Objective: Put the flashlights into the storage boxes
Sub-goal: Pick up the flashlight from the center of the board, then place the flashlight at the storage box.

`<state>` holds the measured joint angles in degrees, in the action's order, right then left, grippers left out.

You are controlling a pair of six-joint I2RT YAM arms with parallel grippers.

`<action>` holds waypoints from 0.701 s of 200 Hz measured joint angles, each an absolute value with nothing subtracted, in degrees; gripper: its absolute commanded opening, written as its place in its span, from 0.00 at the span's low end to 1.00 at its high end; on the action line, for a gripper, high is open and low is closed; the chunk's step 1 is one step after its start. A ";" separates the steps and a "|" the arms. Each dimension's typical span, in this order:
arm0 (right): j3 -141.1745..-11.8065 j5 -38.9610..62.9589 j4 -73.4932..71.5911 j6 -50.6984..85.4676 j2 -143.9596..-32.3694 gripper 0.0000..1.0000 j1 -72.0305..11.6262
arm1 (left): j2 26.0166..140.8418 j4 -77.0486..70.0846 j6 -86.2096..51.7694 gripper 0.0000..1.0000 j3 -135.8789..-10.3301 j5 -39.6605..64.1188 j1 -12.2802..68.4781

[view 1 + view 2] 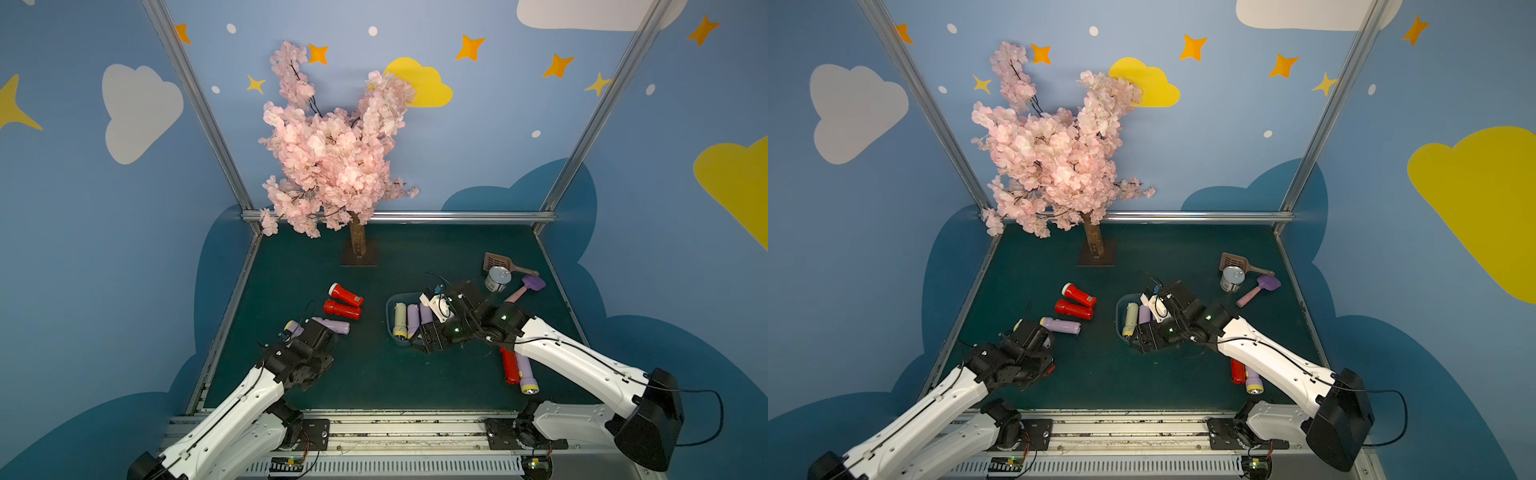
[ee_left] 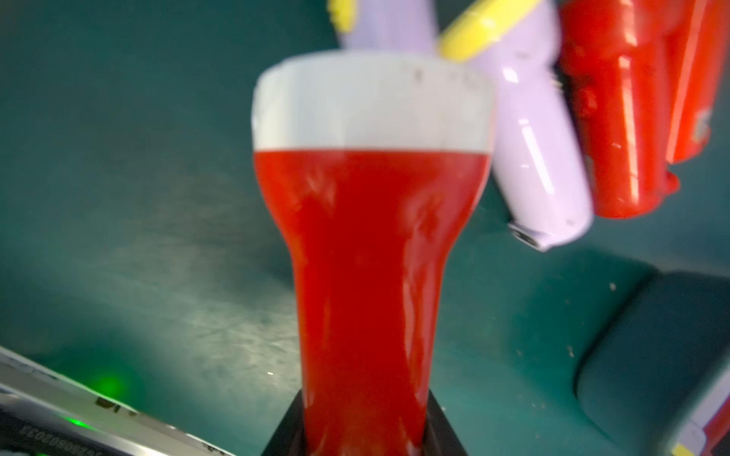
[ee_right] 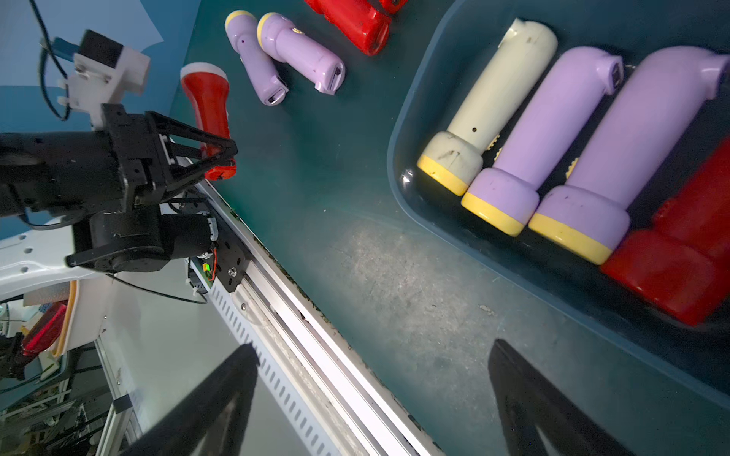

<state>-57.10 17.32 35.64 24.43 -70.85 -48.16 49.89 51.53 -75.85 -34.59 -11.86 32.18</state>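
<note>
in both top views the shallow blue-grey plastic tub (image 1: 388, 311) sits right of centre on the dark green bench (image 1: 374, 374), partly under the right arm, with a pale green flashlight (image 1: 400, 319) inside. two red plastic flashlights (image 1: 345, 294) lie side by side left of centre, with a lilac flashlight (image 1: 334, 326) just below them. a red and lilac pair (image 1: 510, 365) lies at lower right.

in the left wrist view, which is blurred, the left gripper (image 2: 363, 430) has its jaws pinching the handle of a red flashlight with a white head (image 2: 367, 237).

in the right wrist view the right gripper (image 3: 375, 379) has its jaws spread wide and empty over the bench, just beside the tub. in the tub the pale green flashlight, two lilac yellow-headed flashlights (image 3: 553, 130) and a red flashlight with a red head (image 3: 679, 256) lie side by side, touching.
</note>
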 measured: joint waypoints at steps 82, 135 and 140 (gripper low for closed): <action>-55.68 9.74 42.61 24.21 -64.55 0.91 -44.18 | 80.55 39.29 -68.07 0.21 -57.65 -13.34 41.74; -54.57 5.78 48.75 24.43 -57.49 0.92 -41.34 | 97.58 33.98 -61.56 0.22 -75.48 -10.90 44.56; -54.57 5.34 49.30 24.43 -56.97 0.91 -41.23 | 99.35 33.65 -61.12 0.22 -77.19 -10.46 44.95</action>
<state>-54.57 5.34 49.30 24.43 -56.97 -41.23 99.35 33.65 -61.12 -77.19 -10.46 44.95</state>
